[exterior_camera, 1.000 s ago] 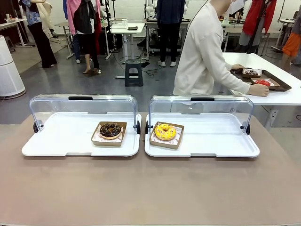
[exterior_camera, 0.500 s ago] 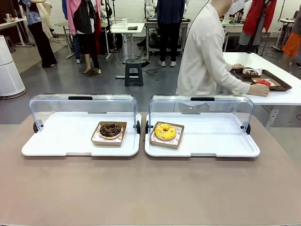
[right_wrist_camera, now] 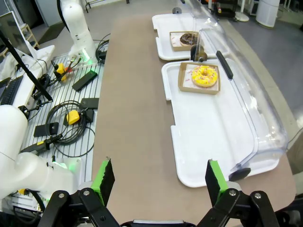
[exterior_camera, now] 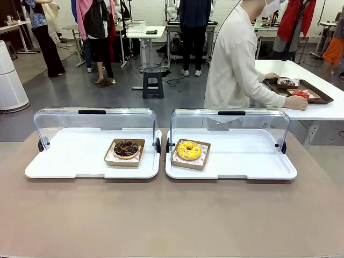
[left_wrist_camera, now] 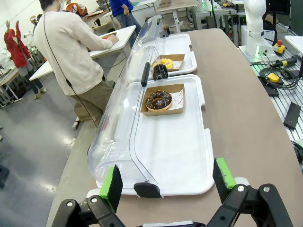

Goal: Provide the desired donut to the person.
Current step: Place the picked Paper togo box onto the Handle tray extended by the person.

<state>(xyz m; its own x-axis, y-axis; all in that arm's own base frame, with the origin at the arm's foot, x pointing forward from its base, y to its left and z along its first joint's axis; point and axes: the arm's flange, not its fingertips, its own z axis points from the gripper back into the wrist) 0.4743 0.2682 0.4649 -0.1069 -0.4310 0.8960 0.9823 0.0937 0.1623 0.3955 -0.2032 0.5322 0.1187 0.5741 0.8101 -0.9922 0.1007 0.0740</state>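
nothing is shifting on the counter; person is leaning slightly right at upper right, both donuts sitting boxed; left claw and right claw are gaping wide.

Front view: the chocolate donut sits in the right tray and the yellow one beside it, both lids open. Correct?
Not quite. The chocolate donut sits in the left tray, as the front view shows; the yellow donut is in the right tray. Both lids are open.
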